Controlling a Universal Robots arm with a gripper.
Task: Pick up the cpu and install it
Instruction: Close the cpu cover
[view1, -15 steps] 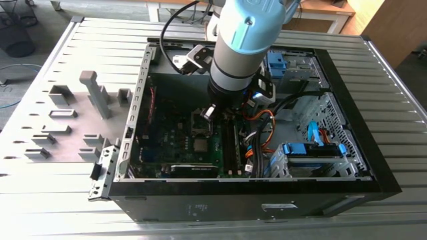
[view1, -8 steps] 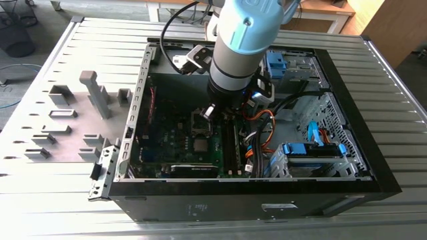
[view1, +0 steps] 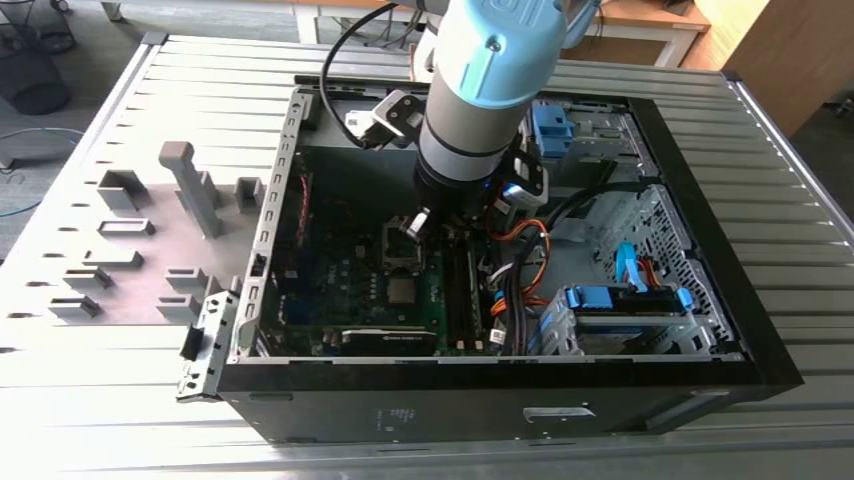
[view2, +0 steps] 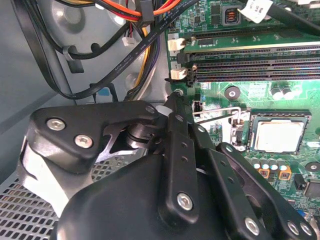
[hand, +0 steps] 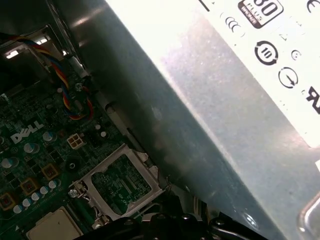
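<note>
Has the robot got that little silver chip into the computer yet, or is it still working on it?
Mostly done, it seems: the cpu already lies flat in its socket on the motherboard. The gripper hovers beside the socket, and I see no chip in it. What's left: the socket's metal frame stands open in the first wrist view, not clamped over the chip.

An open black case (view1: 507, 385) lies on the slatted metal table (view1: 801, 200). The hand (view1: 419, 222) hangs inside it, above the green motherboard (view1: 340, 285). Black memory slots (view2: 255, 62) run just beside the hand, and black, orange and yellow cables (view2: 150, 40) loop on its other side. A grey power supply (hand: 215, 100) stands near it. Blue drive brackets (view1: 621, 300) sit farther off in the case. Grey holder blocks (view1: 120, 225) stand on the table outside the case, well apart from the hand.
</note>
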